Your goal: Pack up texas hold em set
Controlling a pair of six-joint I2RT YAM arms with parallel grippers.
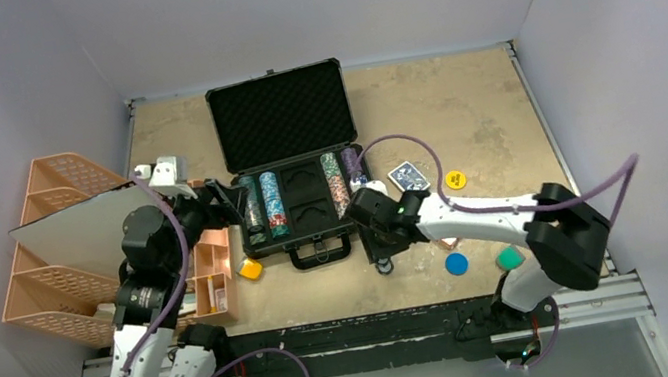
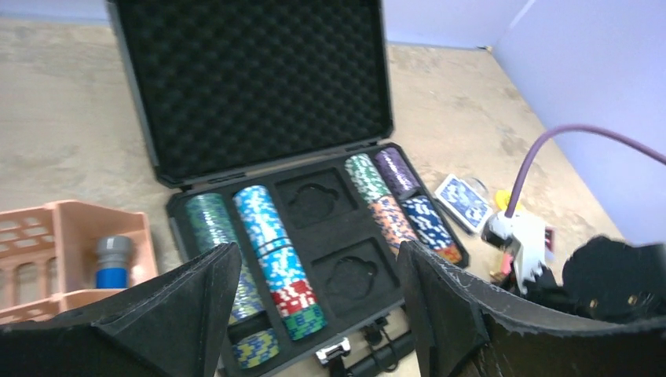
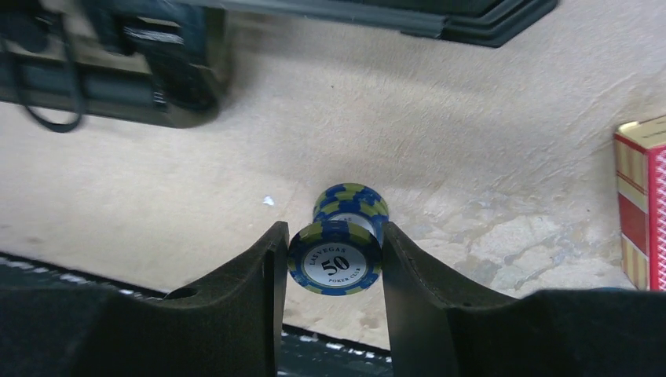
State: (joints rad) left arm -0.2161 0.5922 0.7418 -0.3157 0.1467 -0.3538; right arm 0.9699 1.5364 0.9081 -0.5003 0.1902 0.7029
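Pinching a short stack of blue-and-yellow chips [image 3: 336,255] on their sides, my right claw [image 1: 381,244] sits low over the table [image 1: 469,106], just in front of the case [image 1: 292,170] and right of its handle [image 1: 319,249]. The chip facing the wrist camera reads 50. I cannot tell whether the stack touches the table.

The case lies open at mid-table, lid upright at the back. Chip rows [image 2: 271,243] fill the slots at both ends of its tray, with two bare foam wells [image 2: 330,236] between them.

My left claw [image 2: 314,306] hangs spread wide and holding nothing at the case tray's left back corner.

A blue deck [image 1: 408,176] lies just right of the case, and a yellow button [image 1: 455,179] lies beside the deck. A red deck [image 3: 644,200] stands near the held chips. A peach tray [image 1: 208,279] sits left of the case.
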